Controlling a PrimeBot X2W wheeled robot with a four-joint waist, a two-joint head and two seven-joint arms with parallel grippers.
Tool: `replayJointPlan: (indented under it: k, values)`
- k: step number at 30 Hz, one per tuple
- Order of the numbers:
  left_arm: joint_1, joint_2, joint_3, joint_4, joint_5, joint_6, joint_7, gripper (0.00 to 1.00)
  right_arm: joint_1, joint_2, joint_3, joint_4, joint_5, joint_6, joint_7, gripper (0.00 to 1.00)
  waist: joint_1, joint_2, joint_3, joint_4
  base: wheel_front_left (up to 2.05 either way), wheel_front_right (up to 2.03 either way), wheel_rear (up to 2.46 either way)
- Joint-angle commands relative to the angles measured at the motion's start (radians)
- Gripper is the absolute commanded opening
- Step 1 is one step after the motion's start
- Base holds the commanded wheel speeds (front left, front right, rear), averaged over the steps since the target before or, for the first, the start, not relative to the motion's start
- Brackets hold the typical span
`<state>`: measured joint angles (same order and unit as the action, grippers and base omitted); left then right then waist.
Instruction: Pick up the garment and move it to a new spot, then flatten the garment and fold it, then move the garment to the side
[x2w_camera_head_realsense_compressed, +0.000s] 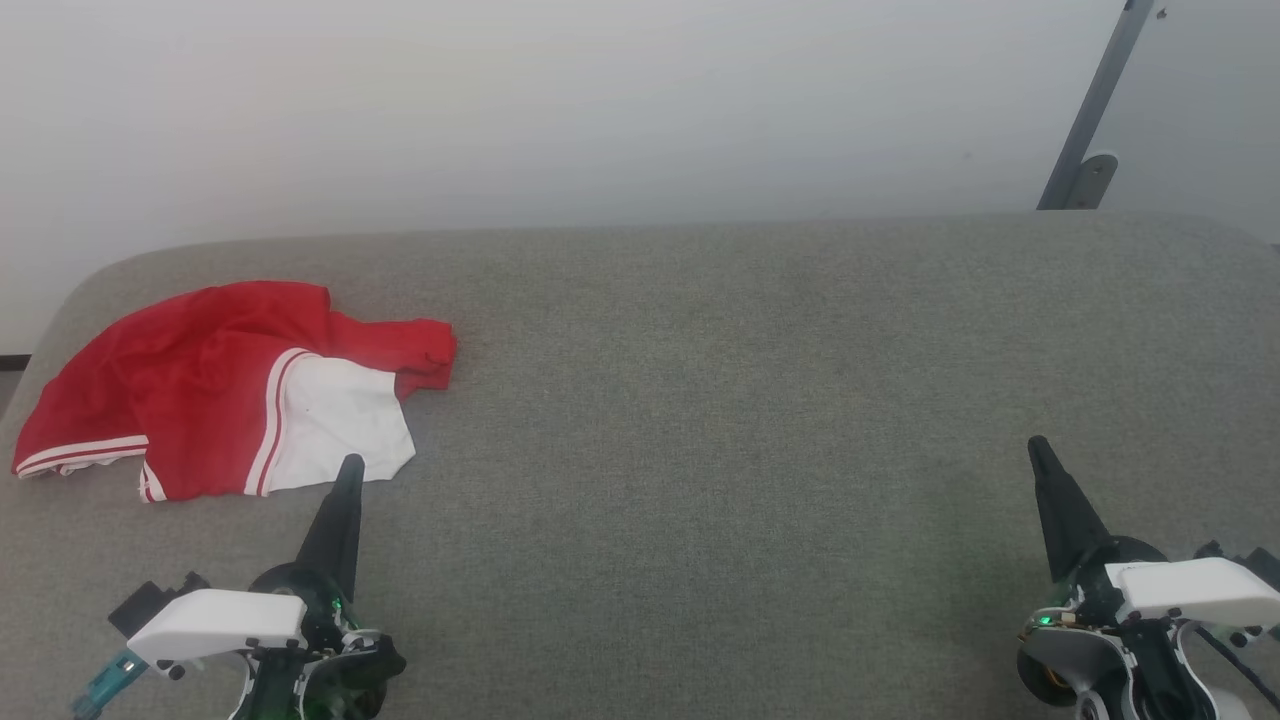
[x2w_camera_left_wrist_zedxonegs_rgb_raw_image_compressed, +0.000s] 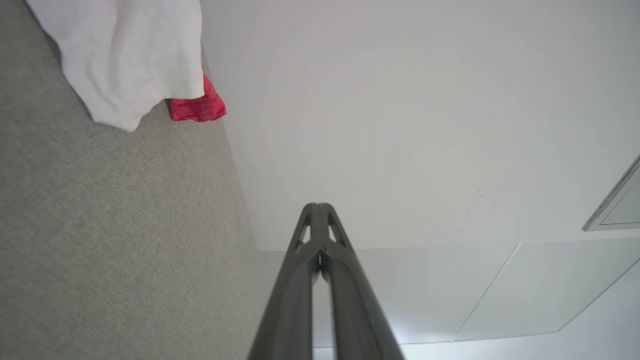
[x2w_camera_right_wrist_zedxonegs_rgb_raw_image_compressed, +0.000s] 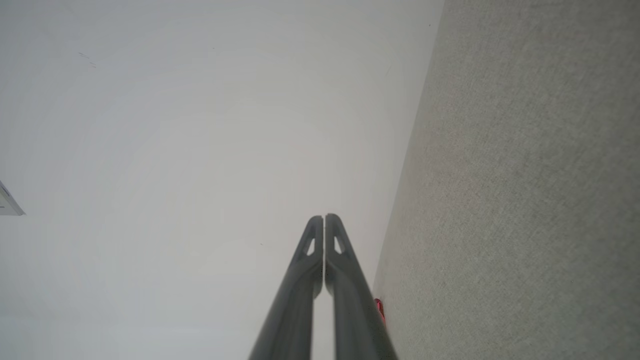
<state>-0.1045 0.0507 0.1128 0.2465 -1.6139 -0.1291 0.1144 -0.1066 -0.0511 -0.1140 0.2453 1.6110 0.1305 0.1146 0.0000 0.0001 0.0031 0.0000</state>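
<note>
A crumpled red garment (x2w_camera_head_realsense_compressed: 190, 385) of thin, soft fabric lies at the far left of a grey worktop (x2w_camera_head_realsense_compressed: 760, 400) covered in coarse woven cloth with rounded corners. The garment's white panel (x2w_camera_head_realsense_compressed: 335, 425) faces up at its near right corner, bordered by white double stripes that also run along the red hem at the left. The fabric is bunched into loose folds, with one red flap reaching to the right. The left gripper (x2w_camera_head_realsense_compressed: 350, 463), with its long, dark, tapered jaws pressed together and holding nothing, points at the panel's near edge. In the left wrist view, the white cloth (x2w_camera_left_wrist_zedxonegs_rgb_raw_image_compressed: 130, 55) hangs in soft ripples clear of the fingers (x2w_camera_left_wrist_zedxonegs_rgb_raw_image_compressed: 300, 280). The right gripper (x2w_camera_head_realsense_compressed: 1037, 445), its jaws likewise closed and empty, hovers well apart over bare cloth at the right. A smooth pale wall (x2w_camera_head_realsense_compressed: 600, 100) stands behind.
</note>
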Motion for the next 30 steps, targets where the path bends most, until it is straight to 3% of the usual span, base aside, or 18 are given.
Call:
replayJointPlan:
  k: [1,9,10,22,30]
  values:
    - [-0.011,-0.002,0.001,-0.001,0.002,-0.003,0.002,0.0,-0.006,0.003,0.0,0.002,0.004,0.0,0.0,0.0,0.0,-0.0001,0.0,0.0,0.0,0.0,0.0]
    - [-0.011,-0.002,0.001,-0.001,0.002,-0.003,0.002,0.0,-0.006,0.003,0.0,0.002,0.004,0.0,0.0,0.0,0.0,-0.0001,0.0,0.0,0.0,0.0,0.0]
    - [0.001,0.0,0.0,0.003,0.0,0.0,-0.001,1.0,0.001,0.0,0.0,0.003,0.0,0.0,0.0,1.0,0.0,-0.0001,0.0,0.0,0.0,0.0,0.0]
    - [0.001,0.016,-0.002,0.026,0.037,0.001,-0.033,1.0,-0.014,-0.009,0.01,0.045,-0.02,0.0,-0.025,1.0,0.0,-0.0001,0.0,0.001,0.0,0.0,0.0]
    - [-0.019,0.052,-0.016,0.031,0.198,0.013,-0.079,1.0,-0.052,-0.048,0.065,0.063,-0.139,0.0,-0.078,1.0,0.0,-0.0001,0.001,0.003,0.0,0.0,0.0]
